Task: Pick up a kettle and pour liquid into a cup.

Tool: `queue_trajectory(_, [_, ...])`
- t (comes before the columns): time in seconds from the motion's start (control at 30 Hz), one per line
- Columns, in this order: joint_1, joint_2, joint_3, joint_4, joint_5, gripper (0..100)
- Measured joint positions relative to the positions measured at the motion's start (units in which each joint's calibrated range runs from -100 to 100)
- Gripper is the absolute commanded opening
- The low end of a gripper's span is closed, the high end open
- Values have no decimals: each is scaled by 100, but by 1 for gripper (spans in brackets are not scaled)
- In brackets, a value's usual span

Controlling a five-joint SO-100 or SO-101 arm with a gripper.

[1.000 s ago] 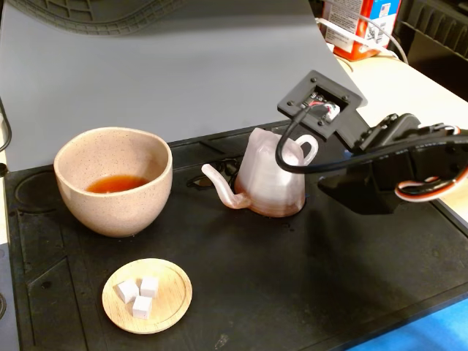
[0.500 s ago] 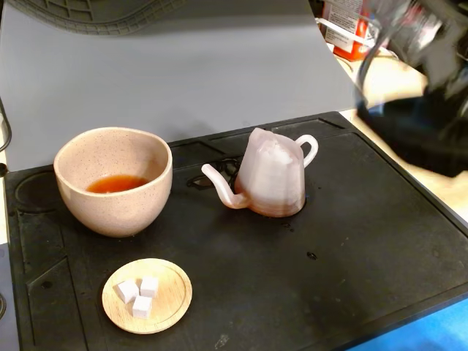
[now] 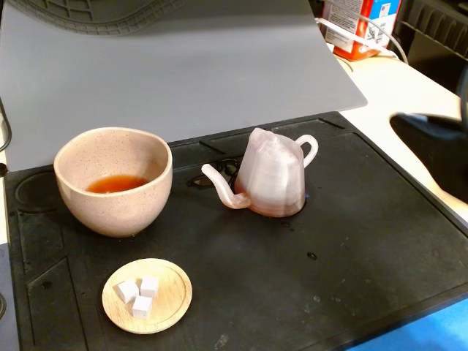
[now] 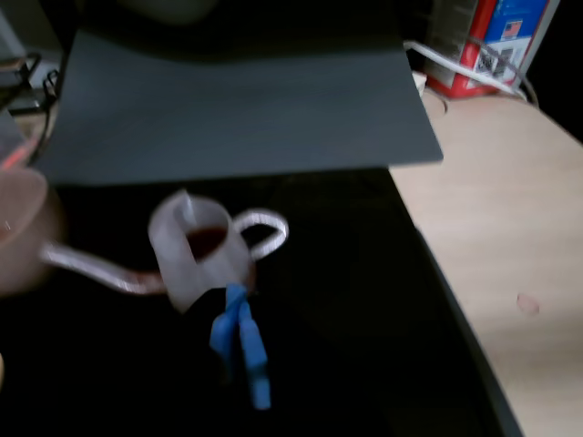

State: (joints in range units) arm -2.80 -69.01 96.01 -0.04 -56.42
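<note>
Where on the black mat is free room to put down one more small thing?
The right half of the mat, beyond the kettle, is bare, and so is the front strip right of the saucer. The left is crowded: cup, saucer, kettle spout.

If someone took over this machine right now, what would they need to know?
Gripper: blue-tipped fingers close together, holding nothing; whether fully shut is unclear in the blurry wrist view.
Kettle: upright on the black mat, spout toward the cup, free of the arm.
Cup: left of the kettle, a little reddish-brown liquid at the bottom.
Done: pouring seems done, kettle set down.
Left: probably nothing but parking the arm.
</note>
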Motion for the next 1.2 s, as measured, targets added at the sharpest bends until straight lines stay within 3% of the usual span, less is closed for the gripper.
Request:
queue_trajectory(0.13, [8, -616, 370, 333, 0, 1])
queue_trajectory(0.3, [8, -1122, 370, 1663, 0, 1])
queue_trajectory(0.5, [0, -2029, 380, 4945, 5, 1])
queue_trajectory(0.67, [8, -2560, 380, 6783, 10, 1])
queue_trajectory(0.83, [8, -2697, 380, 7317, 10, 1])
queue_trajectory(1.2, [8, -2697, 380, 7326, 10, 1])
